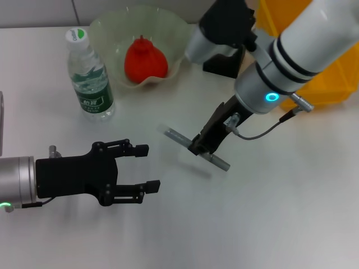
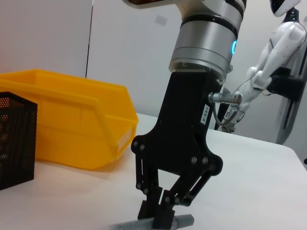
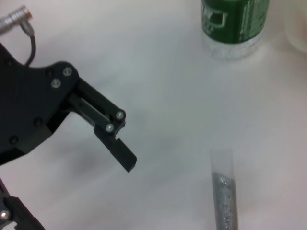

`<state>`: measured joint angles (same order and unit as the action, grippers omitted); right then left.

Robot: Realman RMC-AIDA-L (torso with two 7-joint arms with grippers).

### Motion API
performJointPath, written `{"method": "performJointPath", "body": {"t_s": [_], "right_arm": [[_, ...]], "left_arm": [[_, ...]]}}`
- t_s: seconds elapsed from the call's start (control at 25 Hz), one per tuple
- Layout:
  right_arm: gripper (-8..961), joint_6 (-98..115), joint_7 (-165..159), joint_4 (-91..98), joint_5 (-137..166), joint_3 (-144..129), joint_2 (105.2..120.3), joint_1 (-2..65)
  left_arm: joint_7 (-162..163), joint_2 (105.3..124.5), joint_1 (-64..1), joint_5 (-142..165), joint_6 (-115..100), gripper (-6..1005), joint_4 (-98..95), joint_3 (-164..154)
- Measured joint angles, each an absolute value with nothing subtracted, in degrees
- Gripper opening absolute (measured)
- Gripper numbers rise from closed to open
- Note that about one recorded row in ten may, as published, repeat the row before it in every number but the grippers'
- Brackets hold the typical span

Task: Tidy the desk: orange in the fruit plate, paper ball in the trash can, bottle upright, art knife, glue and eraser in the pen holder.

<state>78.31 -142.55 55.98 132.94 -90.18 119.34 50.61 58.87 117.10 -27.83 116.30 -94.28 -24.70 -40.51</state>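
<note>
My right gripper (image 1: 203, 144) is shut on the art knife (image 1: 219, 161), a grey bar held a little above the table; the left wrist view shows the jaws (image 2: 157, 216) closed on the art knife (image 2: 180, 221). The knife's end also shows in the right wrist view (image 3: 224, 201). My left gripper (image 1: 148, 168) is open and empty, left of the knife. The orange (image 1: 145, 59) lies in the fruit plate (image 1: 106, 28). The bottle (image 1: 90, 78) stands upright. The pen holder (image 2: 14, 139) stands by the trash can (image 2: 72, 129). Glue, eraser and paper ball are out of view.
The trash can (image 1: 331, 78) sits at the back right, largely behind my right arm. The pen holder (image 1: 223, 66) is partly hidden by that arm. The bottle's base (image 3: 235, 24) and a left gripper finger (image 3: 120, 153) show in the right wrist view.
</note>
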Motion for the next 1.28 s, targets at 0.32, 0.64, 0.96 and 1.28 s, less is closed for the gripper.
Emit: {"method": "performJointPath", "body": {"t_s": [0.32,0.64,0.96,1.28], "right_arm": [[116,78.3,-135.2,56.8,128.7,-86.1,119.23,47.6],[115,78.3,-128.3,60.7,125.5,-83.2,119.25,42.8],[114,78.6,-116.0,61.9,115.9,-73.7,119.27,37.1],[113,76.4,-99.8,55.1,100.5,-61.7,119.27,34.4]], "left_arm": [[59.2,117.14,-27.9,116.3,-94.4,802,-24.7,-40.5],[58.9,117.20,-27.9,115.9,-94.4,802,-24.7,-40.5],[58.7,117.26,-27.8,115.4,-94.4,802,-24.7,-40.4],[58.7,117.24,-27.9,114.9,-94.2,802,-24.7,-40.4]]}}
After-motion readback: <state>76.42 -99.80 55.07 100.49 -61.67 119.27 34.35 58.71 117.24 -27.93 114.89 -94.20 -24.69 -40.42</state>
